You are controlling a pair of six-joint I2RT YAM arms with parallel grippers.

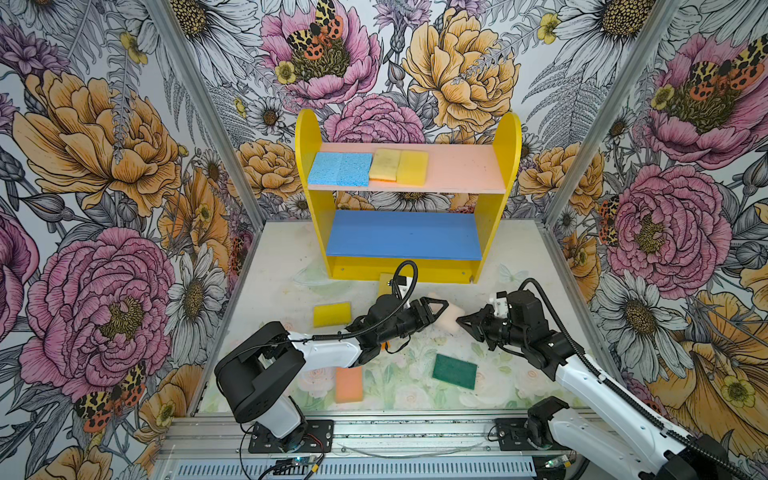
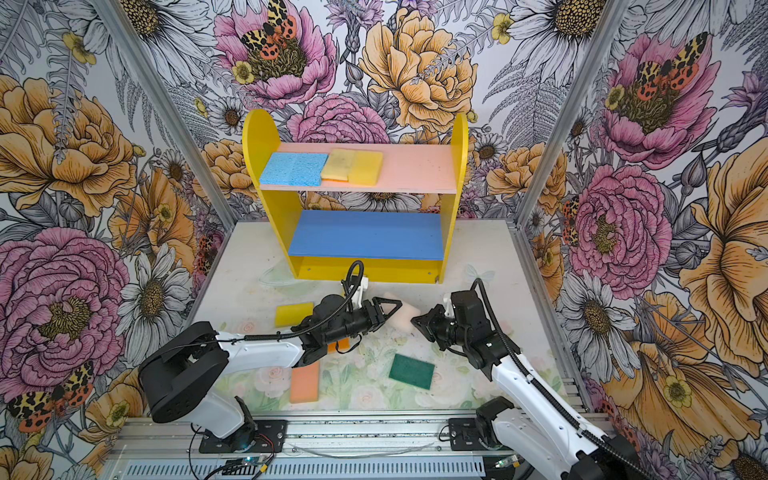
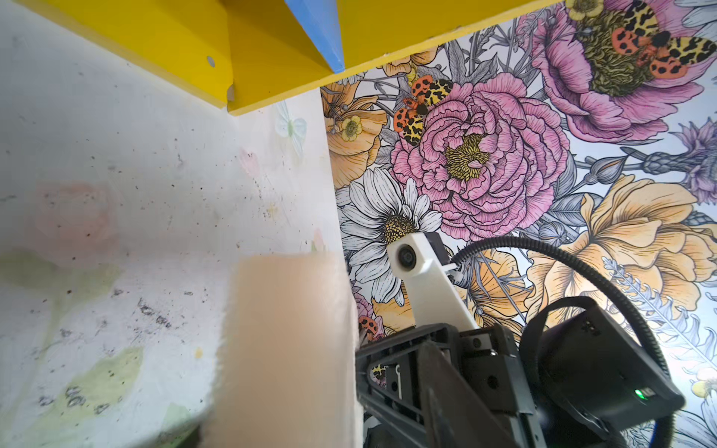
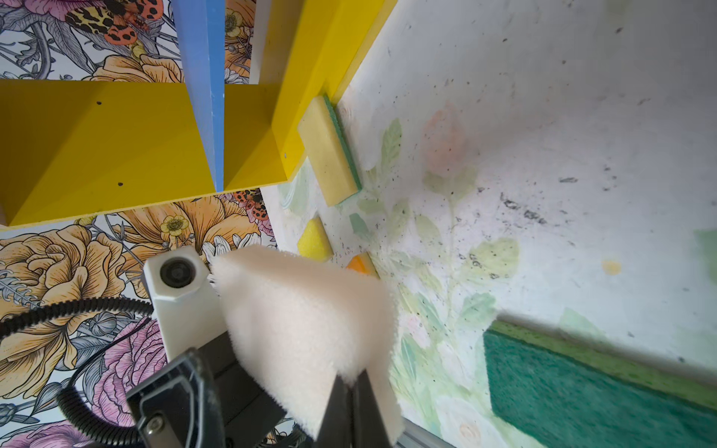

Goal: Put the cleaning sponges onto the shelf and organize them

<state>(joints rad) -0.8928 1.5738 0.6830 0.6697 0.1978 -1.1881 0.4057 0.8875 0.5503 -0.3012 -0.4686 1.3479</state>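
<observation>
Right end effector (image 4: pixel 351 391) pinched the cream rectangular foam sponge (image 4: pixel 302 322) by one edge, above the table (image 1: pixel 519 257), before the yellow wooden shelf (image 1: pixel 309 166). Left end effector (image 1: pixel 441 309) alongside, grip unclear. Looked light, squashy; best gripped deep, mid-edge.

We find the shelf (image 1: pixel 494 199) at the back of the table (image 1: pixel 519 257), its upper board (image 1: pixel 457 170) bearing a pair of sponges (image 1: pixel 340 168) side by side at the left end and a second pair (image 1: pixel 399 166) just right of them. Before it, a base sponge (image 4: pixel 329 151) lies at the shelf's foot, a side sponge (image 1: pixel 331 314) further left, and a front-left sponge (image 1: pixel 349 384) and front-right sponge (image 1: pixel 454 371) nearer us. A held sponge (image 1: pixel 451 318) hangs between the left gripper (image 1: pixel 440 307) and right gripper (image 1: pixel 461 321).
</observation>
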